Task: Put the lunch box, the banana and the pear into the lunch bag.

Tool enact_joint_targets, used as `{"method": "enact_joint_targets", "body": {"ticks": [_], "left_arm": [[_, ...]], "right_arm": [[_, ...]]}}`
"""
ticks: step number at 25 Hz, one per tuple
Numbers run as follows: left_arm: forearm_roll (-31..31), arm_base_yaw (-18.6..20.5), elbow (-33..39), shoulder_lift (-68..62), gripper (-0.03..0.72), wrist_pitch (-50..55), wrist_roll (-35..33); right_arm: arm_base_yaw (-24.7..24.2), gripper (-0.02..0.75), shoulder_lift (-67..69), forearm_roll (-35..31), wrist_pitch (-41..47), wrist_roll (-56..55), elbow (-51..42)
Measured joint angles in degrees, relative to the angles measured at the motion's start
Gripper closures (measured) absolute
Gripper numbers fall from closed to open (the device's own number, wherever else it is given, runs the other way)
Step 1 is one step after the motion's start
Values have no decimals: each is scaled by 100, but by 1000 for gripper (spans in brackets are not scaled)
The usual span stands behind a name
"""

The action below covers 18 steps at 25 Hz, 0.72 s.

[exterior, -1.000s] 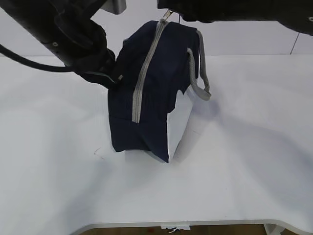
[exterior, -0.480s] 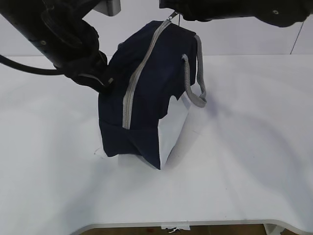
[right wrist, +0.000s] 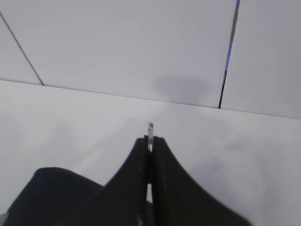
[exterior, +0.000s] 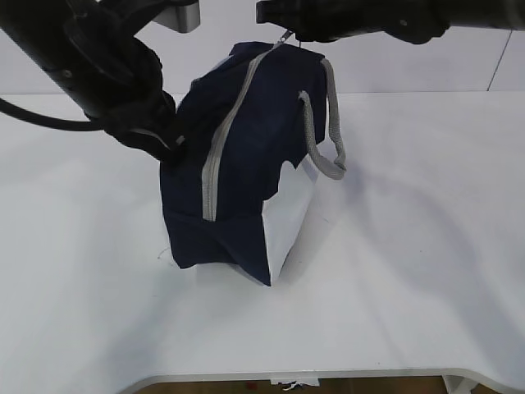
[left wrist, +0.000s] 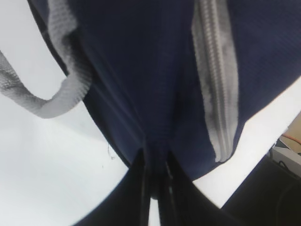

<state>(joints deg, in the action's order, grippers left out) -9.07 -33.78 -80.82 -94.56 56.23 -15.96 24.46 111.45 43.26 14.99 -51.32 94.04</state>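
The navy lunch bag [exterior: 246, 156] stands on end on the white table, with its grey zipper strip [exterior: 215, 156] facing me and a grey loop handle [exterior: 326, 123] hanging on its right. My left gripper [exterior: 176, 144] is shut on a fold of the bag's fabric at its left side; the left wrist view shows it [left wrist: 155, 162] pinching the navy cloth beside the zipper strip [left wrist: 217, 84]. My right gripper [exterior: 285, 33] is above the bag, shut on the thin metal zipper pull [right wrist: 150, 129]. The lunch box, banana and pear are out of view.
The white table [exterior: 410, 271] stretches around the bag, with its front edge at the bottom of the exterior view. A pale wall stands behind. My left arm's black cable [exterior: 41, 119] hangs at the far left.
The bag has slid and leaned to the left with my left gripper. My right gripper has come down a little above it, still on the zipper pull.
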Motion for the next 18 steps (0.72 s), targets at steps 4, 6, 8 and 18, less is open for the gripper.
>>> {"method": "enact_joint_targets", "body": {"ticks": [4,6,8,18], "left_arm": [[13,0,0,11,690,12,0],[13,0,0,11,690,25,11],[23,0,0,11,690,24,111],[49,0,-843,64,381,531,1007]], "right_arm": [[-9,737,42,-141,49,0,40],[-9,737,42,-305,81,-9,51],[-11,737,42,-466,117,-9,51],[-11,737,42,-636,221,53,51]]}}
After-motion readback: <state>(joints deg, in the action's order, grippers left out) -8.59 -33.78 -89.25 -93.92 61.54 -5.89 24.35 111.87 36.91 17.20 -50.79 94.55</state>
